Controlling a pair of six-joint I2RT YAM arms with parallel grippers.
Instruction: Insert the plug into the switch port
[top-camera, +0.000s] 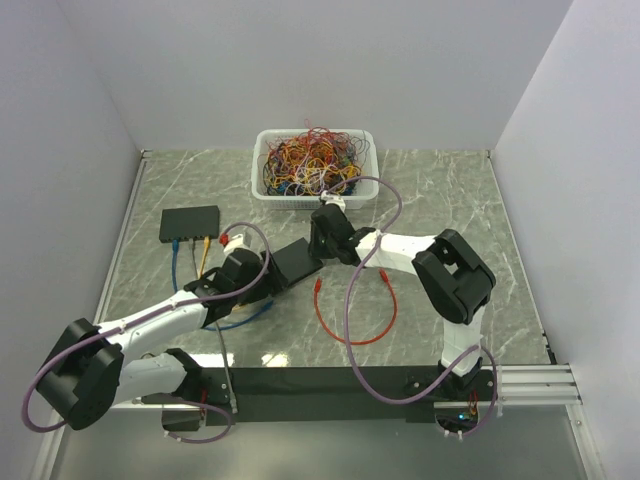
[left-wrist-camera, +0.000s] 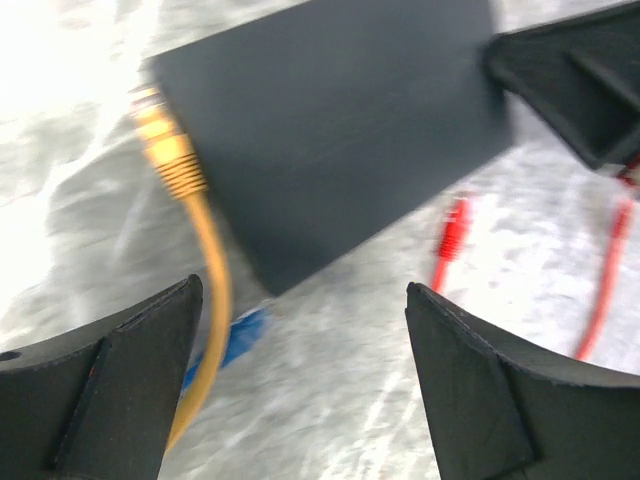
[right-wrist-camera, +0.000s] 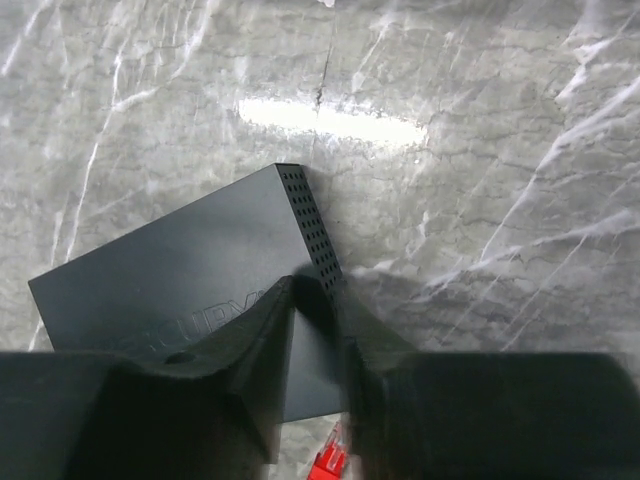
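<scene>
Red plug (top-camera: 318, 287) lies loose on the table (top-camera: 450, 190), just off the near right corner of the switch (top-camera: 295, 262) and not in any port. Its red cable (top-camera: 355, 340) loops toward the near edge and back up. The other end lies farther right.

The switch sits mid-table between the two grippers, turned at an angle. The right gripper (top-camera: 322, 248) comes in from the far right end. In the right wrist view its fingers (right-wrist-camera: 250, 350) stand close together, pinched on the vented end of the switch (right-wrist-camera: 170, 290), with the red plug (right-wrist-camera: 330, 462) showing just below them.

The left gripper (top-camera: 268, 275) is at the near left end of the switch. In the left wrist view its fingers (left-wrist-camera: 150, 350) stand wide apart with nothing between them, and the switch (left-wrist-camera: 340, 120) is ahead, untouched. That view is blurred. A yellow cable (left-wrist-camera: 210, 260) has its plug against the switch's left corner, but the blur hides whether it is seated. A blue plug (left-wrist-camera: 240, 335) lies beside it on the table, and the red plug (left-wrist-camera: 452, 228) is to the right of the switch.

A second switch (top-camera: 190, 223) sits far left, well apart, with blue and yellow leads in its front. A white basket (top-camera: 258, 165) full of tangled coloured cables is at the back.
</scene>
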